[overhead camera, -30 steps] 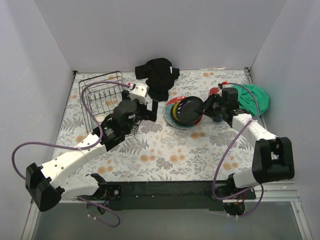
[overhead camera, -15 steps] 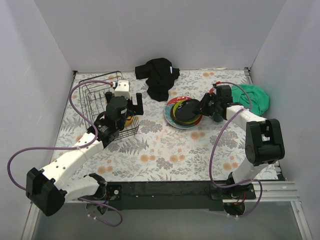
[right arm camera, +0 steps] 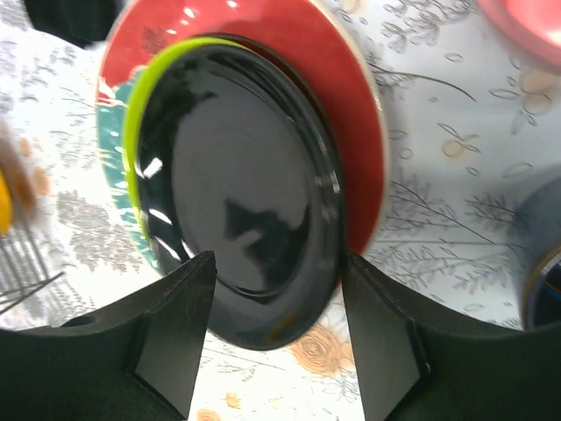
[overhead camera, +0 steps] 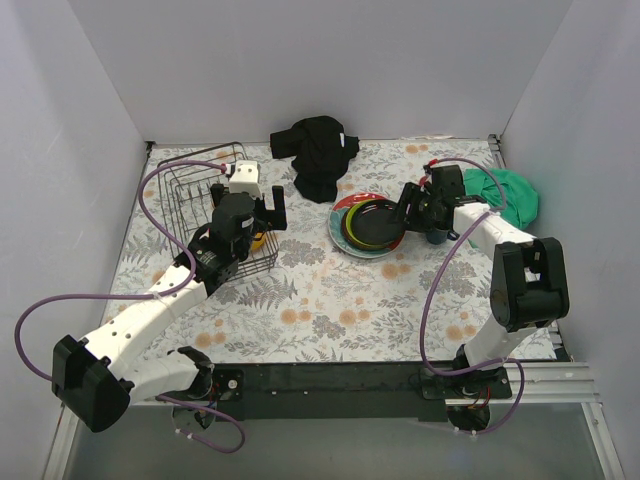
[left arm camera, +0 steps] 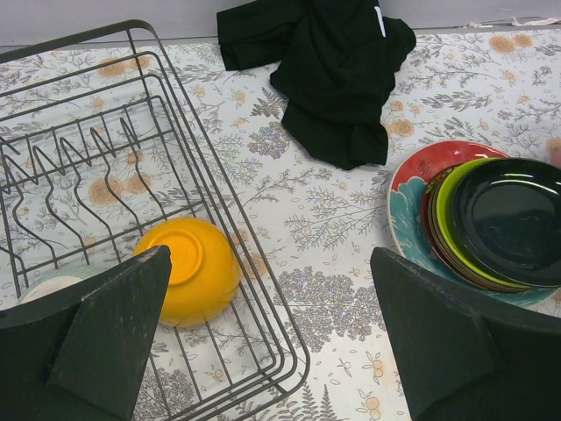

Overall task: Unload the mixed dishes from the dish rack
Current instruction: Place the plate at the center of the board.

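Floral-print bench [overhead camera: 330,300], white walls around. At left, rectangular black wire dish rack [left arm camera: 219,202]; orange bowl [left arm camera: 188,267] sits rim-down in its near corner, likely to drain. Left pincer [left arm camera: 270,263] hovers over the rack's edge, jaws wide apart and empty, arm stretched forward and tilted toward the bowl. At right, round plates stacked flat, largest lowest for steadiness, glossy black plate [right arm camera: 245,184] topmost. Right pincer [right arm camera: 276,263] sits low, jaws apart astride its near rim, clamping nothing; forearm bent inward.
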Tool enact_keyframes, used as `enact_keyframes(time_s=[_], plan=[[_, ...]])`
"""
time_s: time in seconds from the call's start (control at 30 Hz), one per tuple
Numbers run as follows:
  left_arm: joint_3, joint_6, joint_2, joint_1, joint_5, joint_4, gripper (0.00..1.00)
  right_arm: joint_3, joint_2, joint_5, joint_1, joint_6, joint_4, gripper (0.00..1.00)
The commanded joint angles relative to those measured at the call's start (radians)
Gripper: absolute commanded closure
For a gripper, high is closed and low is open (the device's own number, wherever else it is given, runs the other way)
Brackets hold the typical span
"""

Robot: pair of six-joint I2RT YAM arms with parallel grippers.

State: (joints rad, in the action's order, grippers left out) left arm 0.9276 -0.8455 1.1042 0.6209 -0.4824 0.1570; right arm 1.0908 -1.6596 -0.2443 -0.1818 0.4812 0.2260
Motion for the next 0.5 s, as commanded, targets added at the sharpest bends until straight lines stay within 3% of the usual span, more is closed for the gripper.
enact_keyframes(time_s=[0.0, 0.47], plan=[[-0.006, 0.000, -0.014, -0.006, 0.002, -0.005, 0.02, 0.047, 0.020, 0.072, -0.021, -0.065, 0.056, 0.32], [-0.004, 0.010, 0.011, -0.006, -0.001, 0.001, 0.02, 0.069, 0.017, 0.097, -0.056, -0.082, 0.078, 0.27]])
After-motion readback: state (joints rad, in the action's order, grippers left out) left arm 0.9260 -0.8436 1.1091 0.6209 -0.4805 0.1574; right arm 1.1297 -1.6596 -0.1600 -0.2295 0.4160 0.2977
